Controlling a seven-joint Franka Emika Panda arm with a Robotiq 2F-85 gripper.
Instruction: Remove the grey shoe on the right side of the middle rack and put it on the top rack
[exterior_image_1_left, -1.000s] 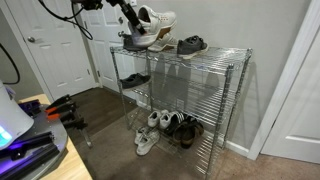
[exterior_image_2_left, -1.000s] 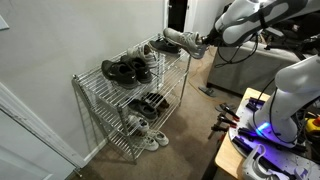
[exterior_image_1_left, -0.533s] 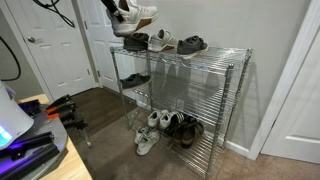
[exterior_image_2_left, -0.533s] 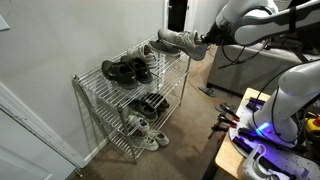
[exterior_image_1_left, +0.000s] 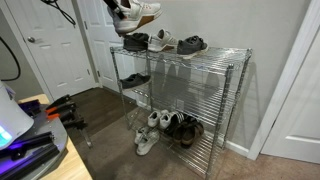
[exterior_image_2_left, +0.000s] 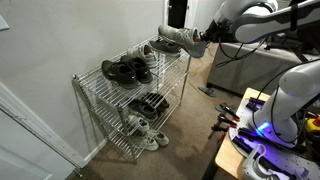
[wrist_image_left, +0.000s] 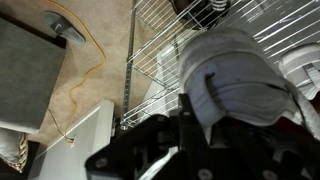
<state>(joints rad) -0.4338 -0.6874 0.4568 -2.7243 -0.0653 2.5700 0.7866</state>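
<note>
At the upper left of the frame in an exterior view, the grey shoe (exterior_image_1_left: 137, 11) hangs in the air above the far end of the top rack (exterior_image_1_left: 215, 55), clear of the wire and touching nothing on it. The gripper (exterior_image_2_left: 203, 43) is clenched on the shoe at what looks like the heel end, and the wrist view shows the pale upper filling the space ahead of the dark fingers. The shoe's long axis is tilted, toe up and heel down. Its toe points towards the left of the frame in the exterior view that shows the arm, away from the gripper and out over the shelf. The main risk is probably the landing spot. A black shoe (exterior_image_1_left: 135, 42) sits almost directly beneath, with two more shoes just beside it, so a straight descent could set the sole on a neighbour and leave the shoe tilted, or push one off the edge. Because the grip is at one end only, the toe may sag or twist on release. A placement too near the rim could let the shoe tip off the shelf.
</note>
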